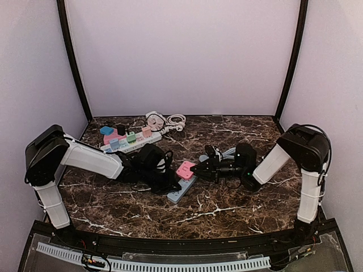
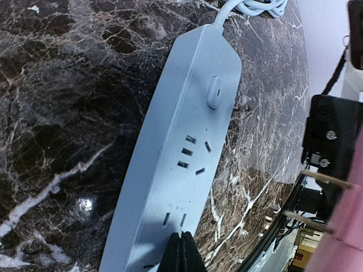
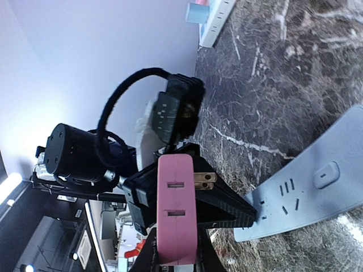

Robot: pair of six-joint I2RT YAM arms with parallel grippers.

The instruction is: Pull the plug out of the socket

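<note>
1. Pale lilac walls (image 1: 181, 56) stand behind and to both sides of the blue power strip (image 1: 180, 191), with black posts (image 1: 72, 62) at the back corners.
2. The strip lies flat, roughly mid-way across a dark marble table (image 1: 227, 209) veined with white.
3. Behind the strip and to its left lies a white power strip (image 1: 133, 144) carrying coloured plugs, with a coiled white cable (image 1: 164, 120) at its far end.
4. The blue strip's pale cord (image 2: 255, 7) leaves the end away from my left claw.
5. The pink plug (image 3: 176, 215) is off the strip, in the air just above it, its brass prongs (image 3: 204, 180) bare and clear of the sockets.
6. My right claw (image 3: 176, 252) is clamped on the plug's body, one finger on each side.
7. My left claw (image 2: 178, 252) is fully closed and grips nothing, its tips pressed together on the strip's face at the end away from the cord.
</note>
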